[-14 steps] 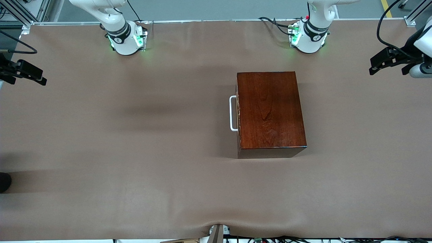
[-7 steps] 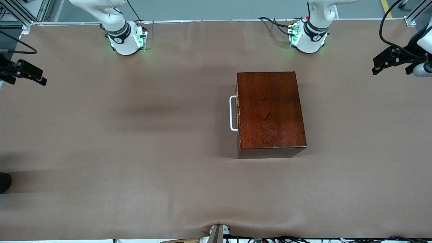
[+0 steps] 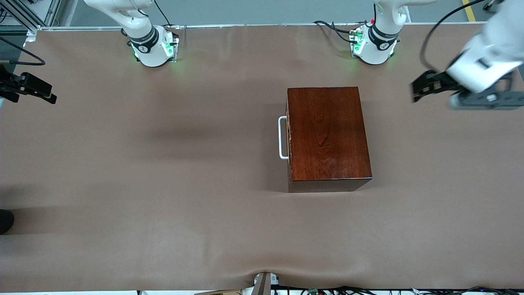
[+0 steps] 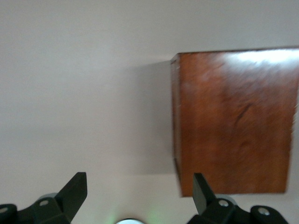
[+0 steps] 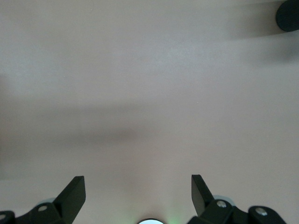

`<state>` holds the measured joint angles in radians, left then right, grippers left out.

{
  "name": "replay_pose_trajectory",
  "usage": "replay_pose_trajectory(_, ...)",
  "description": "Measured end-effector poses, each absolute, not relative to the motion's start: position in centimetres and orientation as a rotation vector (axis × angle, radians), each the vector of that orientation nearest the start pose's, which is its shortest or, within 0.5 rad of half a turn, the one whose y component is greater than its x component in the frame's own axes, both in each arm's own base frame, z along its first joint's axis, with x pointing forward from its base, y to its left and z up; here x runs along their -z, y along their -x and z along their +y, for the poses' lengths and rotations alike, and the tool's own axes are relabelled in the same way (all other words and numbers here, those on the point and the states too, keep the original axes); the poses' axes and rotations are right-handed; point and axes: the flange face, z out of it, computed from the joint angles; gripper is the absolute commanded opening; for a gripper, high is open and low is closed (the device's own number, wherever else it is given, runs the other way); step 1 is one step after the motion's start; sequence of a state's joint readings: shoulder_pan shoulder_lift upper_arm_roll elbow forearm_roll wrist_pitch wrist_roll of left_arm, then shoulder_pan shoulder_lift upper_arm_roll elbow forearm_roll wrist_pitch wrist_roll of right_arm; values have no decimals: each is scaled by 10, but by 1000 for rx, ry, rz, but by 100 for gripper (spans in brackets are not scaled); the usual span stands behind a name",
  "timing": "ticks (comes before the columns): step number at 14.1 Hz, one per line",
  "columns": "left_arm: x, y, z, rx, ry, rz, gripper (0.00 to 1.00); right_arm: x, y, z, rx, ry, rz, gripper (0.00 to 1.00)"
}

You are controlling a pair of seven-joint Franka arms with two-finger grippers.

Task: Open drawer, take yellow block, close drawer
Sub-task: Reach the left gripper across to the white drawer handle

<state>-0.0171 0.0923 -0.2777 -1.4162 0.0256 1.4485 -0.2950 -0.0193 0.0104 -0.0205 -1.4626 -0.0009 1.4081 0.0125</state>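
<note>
The drawer (image 3: 288,137) sits shut in its wooden box (image 3: 328,133) mid-surface, handle (image 3: 282,137) facing the right arm's end – the yellow block presumably hidden inside; the left gripper (image 3: 425,87) hangs released over bare surface beside the box; the right gripper (image 5: 138,191) waits released at its own end.

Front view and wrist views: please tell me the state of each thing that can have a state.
drawer: shut, flush in the wooden box, white handle untouched.
yellow block: not in view.
left gripper: open, empty, over the table toward the left arm's end, beside the box.
right gripper: open, empty, waiting over the right arm's end of the table.
</note>
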Motion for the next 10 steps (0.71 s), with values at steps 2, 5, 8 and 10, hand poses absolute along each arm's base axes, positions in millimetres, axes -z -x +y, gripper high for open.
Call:
replay_pose_trajectory(2, -612, -559, -218, -107, 3139, -86, 100, -655, -540, -22, -103, 3139, 83, 100)
replay_pose_trajectory(5, -560, -568, -305, -129, 3159, -129, 100, -655, -540, -22, -103, 3139, 83, 100)
replay_pose_trajectory(8, -512, -567, -375, -74, 3140, -207, 100, -655, -540, -22, -104, 3139, 84, 100)
replay_pose_trajectory(10, -481, -555, -423, -19, 3124, -243, 100, -655, -540, -22, -103, 3139, 84, 100)
